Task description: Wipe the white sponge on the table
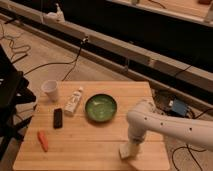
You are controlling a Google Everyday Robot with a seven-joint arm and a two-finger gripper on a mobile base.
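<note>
Gripper [131,150] at table [95,142] front-right corner, pointing down over the tabletop near front edge; can't tell claw state

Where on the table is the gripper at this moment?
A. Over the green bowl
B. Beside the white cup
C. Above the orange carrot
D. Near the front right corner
D: the gripper points down at the table's front right corner, apart from the bowl.

Warm, dim light; the tabletop [100,140] is brightest, the far background dark. The end effector [129,150] at near right looks soft and blurred.
</note>
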